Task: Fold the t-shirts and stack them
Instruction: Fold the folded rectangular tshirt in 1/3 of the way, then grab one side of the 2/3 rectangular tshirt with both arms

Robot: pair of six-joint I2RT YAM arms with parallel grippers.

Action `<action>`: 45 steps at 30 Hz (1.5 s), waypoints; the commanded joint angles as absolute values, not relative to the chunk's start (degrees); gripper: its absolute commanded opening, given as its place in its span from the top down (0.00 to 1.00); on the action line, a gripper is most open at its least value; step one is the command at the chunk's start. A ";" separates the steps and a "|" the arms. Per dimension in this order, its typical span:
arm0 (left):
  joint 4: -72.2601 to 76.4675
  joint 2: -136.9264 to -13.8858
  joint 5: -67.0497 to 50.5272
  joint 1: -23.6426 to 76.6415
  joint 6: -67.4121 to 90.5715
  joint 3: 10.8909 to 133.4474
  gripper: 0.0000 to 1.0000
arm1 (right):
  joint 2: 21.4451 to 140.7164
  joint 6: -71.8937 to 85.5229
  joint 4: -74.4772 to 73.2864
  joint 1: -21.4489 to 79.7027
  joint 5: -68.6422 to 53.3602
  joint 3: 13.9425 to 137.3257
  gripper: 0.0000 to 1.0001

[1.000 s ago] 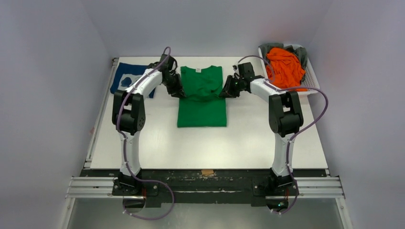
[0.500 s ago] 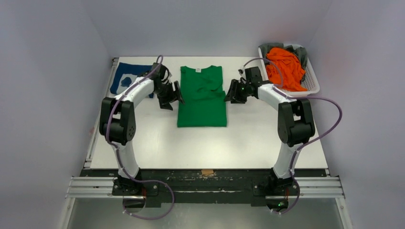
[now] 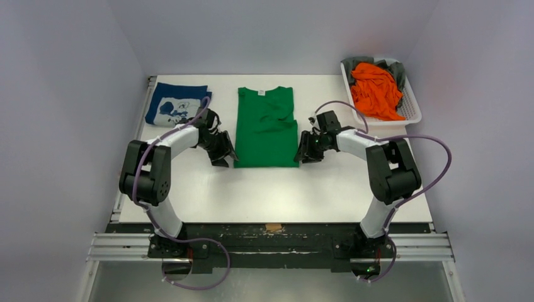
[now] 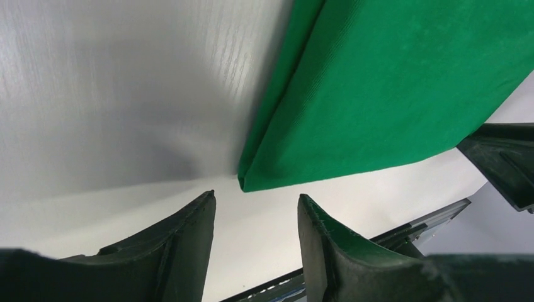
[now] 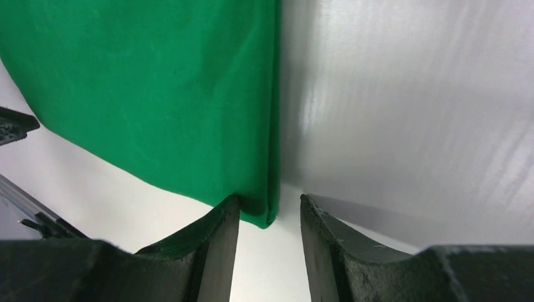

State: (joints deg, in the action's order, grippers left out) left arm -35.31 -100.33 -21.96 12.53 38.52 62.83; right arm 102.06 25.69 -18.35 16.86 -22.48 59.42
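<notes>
The green t-shirt lies flat mid-table as a long rectangle, sleeves folded in, collar at the far end. My left gripper is low at its near-left corner, open; in the left wrist view the green corner lies just ahead of the left gripper, untouched. My right gripper is open at the near-right corner. In the right wrist view that corner of the shirt sits between the right gripper's fingers, not pinched. A folded navy t-shirt with white print lies at the far left.
A white basket at the far right corner holds a crumpled orange t-shirt over a grey one. White table runs from the green shirt to the near edge.
Both grippers let go of the green shirt's folded sides, opened, and slid toward me along its edges to the near corners. The navy shirt is uncovered.
</notes>
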 commanded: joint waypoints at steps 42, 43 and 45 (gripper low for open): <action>-31.55 -104.06 -17.32 17.14 41.49 61.99 1.00 | 103.68 23.64 -16.95 20.74 -23.95 54.28 0.75; -31.43 -104.06 -17.27 17.14 41.48 61.92 1.00 | 103.64 23.69 -16.66 20.82 -23.87 54.27 0.77; -30.52 -104.06 -17.21 17.14 41.55 61.61 1.00 | 103.23 24.06 -15.39 20.76 -23.21 53.58 0.85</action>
